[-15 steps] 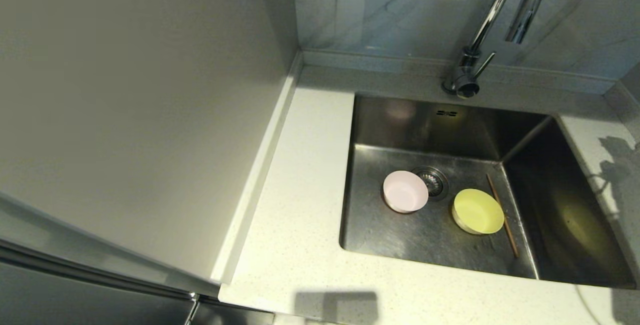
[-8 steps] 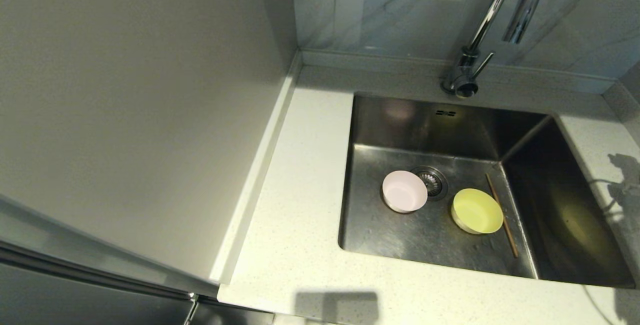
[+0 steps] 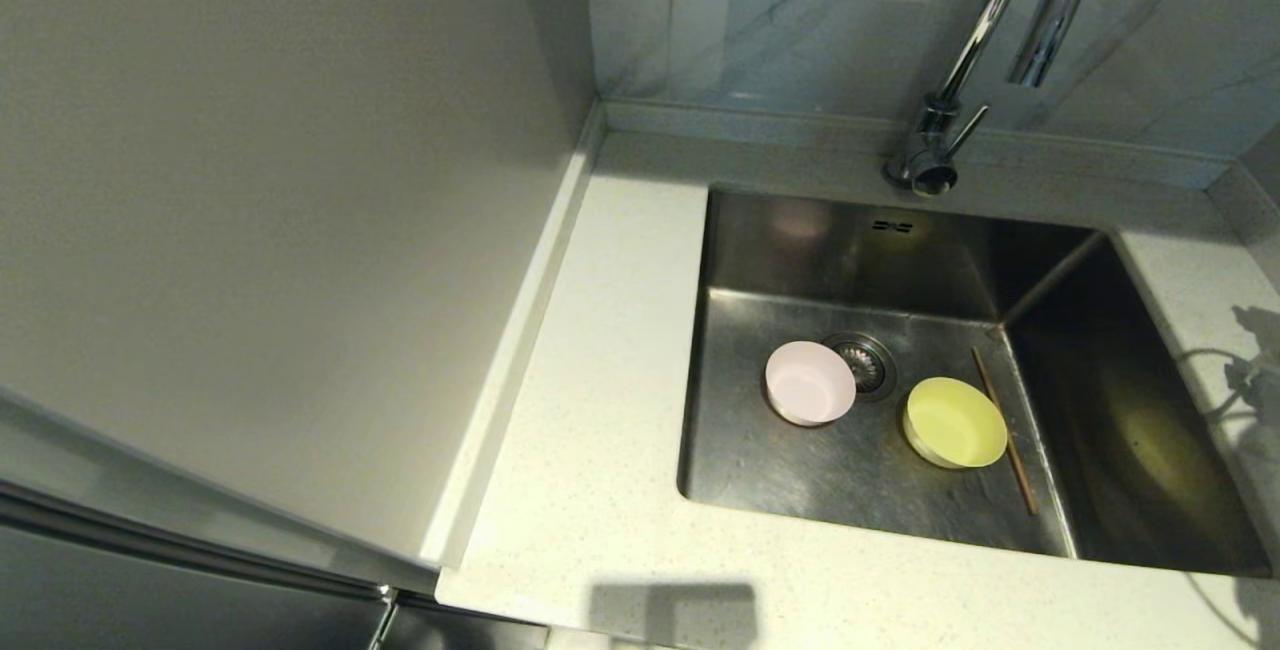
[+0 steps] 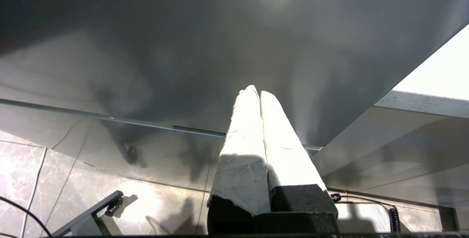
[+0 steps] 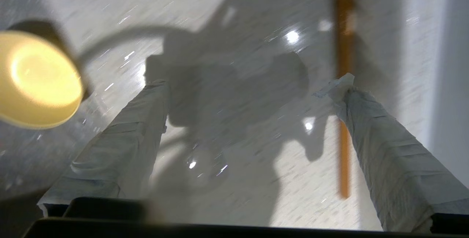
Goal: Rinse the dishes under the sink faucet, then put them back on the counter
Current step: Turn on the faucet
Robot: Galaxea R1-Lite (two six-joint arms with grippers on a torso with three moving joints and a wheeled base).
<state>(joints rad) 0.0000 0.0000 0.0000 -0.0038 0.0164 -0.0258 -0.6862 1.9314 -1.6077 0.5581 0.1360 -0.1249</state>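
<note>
head view: pink bowl [image 3: 810, 382], yellow-green bowl [image 3: 955, 421] and chopstick [image 3: 1004, 430] lie unmoved in the sink [image 3: 900, 250]; only an arm shadow slid right. left wrist view: left gripper [image 4: 259, 97] pressed together, parked. right wrist view: right gripper [image 5: 253, 84] spread wide, empty, above the chopstick [image 5: 344, 47], likely closing in.

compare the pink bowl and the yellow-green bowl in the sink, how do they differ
Colour: the pink bowl is pale pink, the yellow-green bowl a bright yellow-green.
Place: the pink bowl sits against the drain, partly covering it; the yellow-green bowl lies clear of it, beside a chopstick.
Shape: the pink bowl looks a little smaller and deeper, the yellow-green one wider and shallower.
Shared: both are small, round, empty and upright on the sink floor.
</note>
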